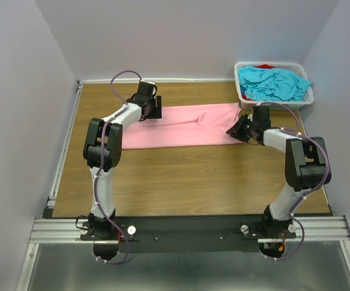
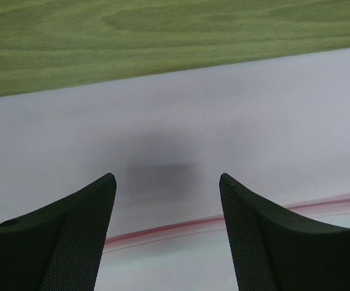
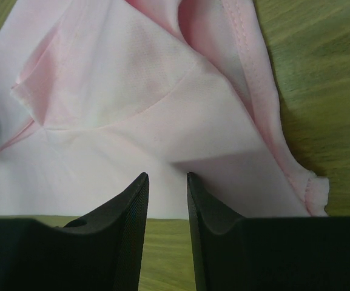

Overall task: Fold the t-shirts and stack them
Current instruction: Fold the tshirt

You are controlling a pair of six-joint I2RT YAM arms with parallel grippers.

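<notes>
A light pink t-shirt (image 1: 187,130) lies folded into a long band across the far half of the wooden table. My left gripper (image 1: 151,110) is over the band's far edge near its left end. In the left wrist view it (image 2: 165,177) is open just above the pink cloth (image 2: 181,115), with nothing between the fingers. My right gripper (image 1: 238,131) is at the shirt's right end. In the right wrist view it (image 3: 166,176) has a narrow gap and hovers over the near edge of the cloth (image 3: 132,103), holding nothing. Turquoise t-shirts (image 1: 275,83) and a bit of red cloth (image 1: 265,65) lie in the basket.
A white slotted basket (image 1: 238,82) stands at the table's far right corner, just behind my right gripper. Bare wood (image 1: 181,182) stretches from the shirt to the arm bases. Grey walls close in the table on three sides.
</notes>
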